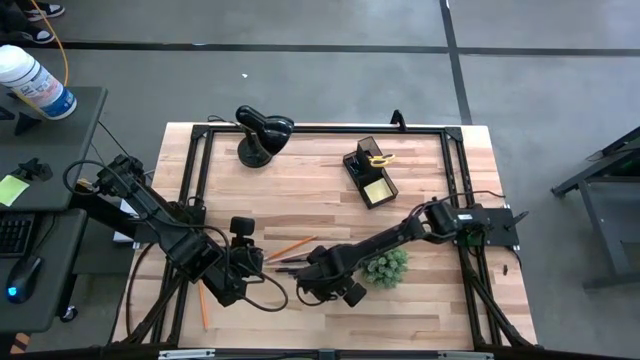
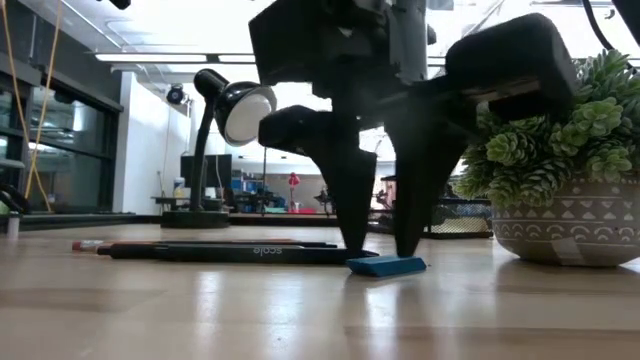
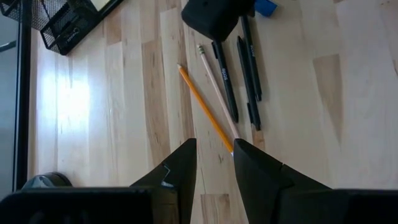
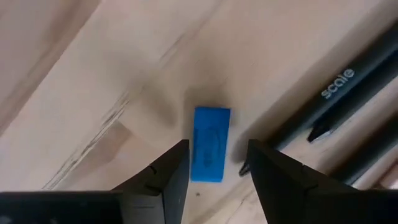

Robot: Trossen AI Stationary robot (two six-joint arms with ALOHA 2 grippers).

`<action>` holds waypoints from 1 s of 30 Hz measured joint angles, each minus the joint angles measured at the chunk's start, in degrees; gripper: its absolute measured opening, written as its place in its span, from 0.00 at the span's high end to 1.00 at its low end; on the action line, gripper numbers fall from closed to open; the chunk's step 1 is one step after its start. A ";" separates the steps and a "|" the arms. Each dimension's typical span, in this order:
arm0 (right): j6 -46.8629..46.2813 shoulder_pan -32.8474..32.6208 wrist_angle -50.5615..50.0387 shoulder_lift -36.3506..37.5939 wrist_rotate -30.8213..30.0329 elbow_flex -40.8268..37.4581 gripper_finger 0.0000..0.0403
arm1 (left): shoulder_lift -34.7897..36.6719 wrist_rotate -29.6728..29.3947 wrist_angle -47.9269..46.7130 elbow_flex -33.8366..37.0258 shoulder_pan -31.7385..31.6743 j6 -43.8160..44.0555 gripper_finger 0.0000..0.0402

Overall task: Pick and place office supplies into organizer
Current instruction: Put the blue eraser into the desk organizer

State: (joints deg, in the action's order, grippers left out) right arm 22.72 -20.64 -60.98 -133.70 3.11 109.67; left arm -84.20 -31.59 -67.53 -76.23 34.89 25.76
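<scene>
Flat on the counter point(image 2: 300, 320) near its front edge lies the blue eraser point(image 4: 209, 143), its long axis running straight ahead between the fingers of the right pincer point(image 4: 214, 165), beside the black pens point(image 2: 240, 253). That pincer is open, fingertips down on either side of the eraser, gripping nothing. Toward the front-left corner, the left pincer point(image 3: 214, 158) hangs slightly open and empty over an orange pencil point(image 3: 202, 106).

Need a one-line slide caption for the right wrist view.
Right gripper open, straddling the blue eraser on the wooden table, black pens alongside.
</scene>
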 joint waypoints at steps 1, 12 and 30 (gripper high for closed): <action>-0.19 -0.02 -0.41 -0.19 0.22 0.00 0.60 | 0.00 0.02 0.00 0.00 0.00 0.00 0.76; -1.18 -0.55 -0.21 -0.66 0.15 0.00 0.64 | 0.00 -0.02 0.01 0.00 0.00 0.02 0.76; -2.30 -0.87 1.34 -0.67 -0.30 0.00 0.67 | 0.00 -0.66 0.02 0.00 0.00 0.02 0.76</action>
State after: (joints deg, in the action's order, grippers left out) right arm 20.42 -21.52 -59.64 -134.37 2.81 109.67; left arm -84.20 -32.25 -67.51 -76.23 34.89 25.78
